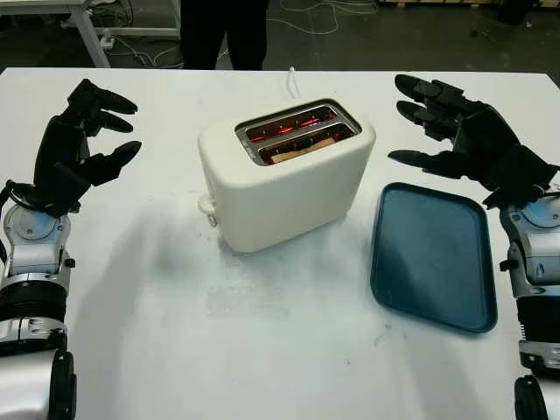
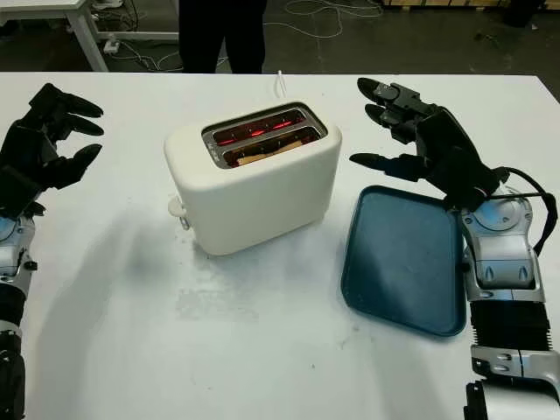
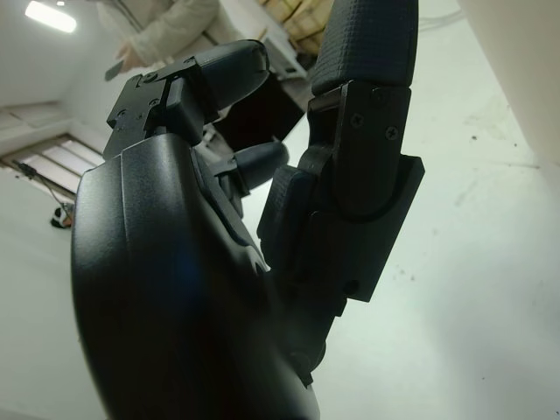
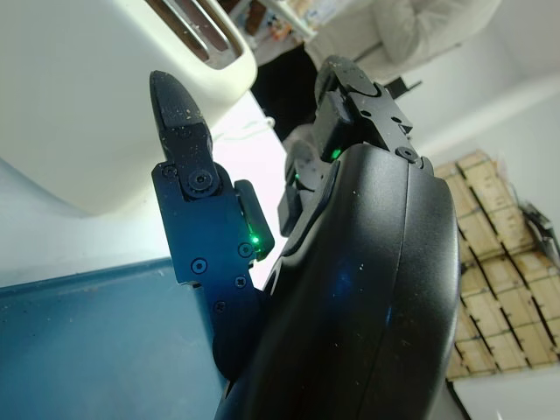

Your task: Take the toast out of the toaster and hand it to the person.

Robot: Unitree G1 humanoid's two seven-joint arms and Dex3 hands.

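Both hands hold nothing. Right hand (image 1: 455, 131) open, raised just right of cream plastic toaster (image 1: 284, 179); left hand (image 1: 79, 144) open, well left of it. Brown toast slice (image 1: 302, 146) sits in near slot, elements glowing red. Blue rectangular tray (image 1: 433, 258) on white table (image 1: 262, 350), beside toaster. Person (image 1: 223, 31) stands at far edge.

So it's a plain white table (image 1: 262, 350) taking up most of the frame. Sitting right on it, center and a bit toward the top, is a cream two-slot toaster (image 1: 284, 179). Lower right of that there's a dark teal tray (image 1: 433, 254), just beside the toaster, lying flat with its near corner angled toward the bottom right.
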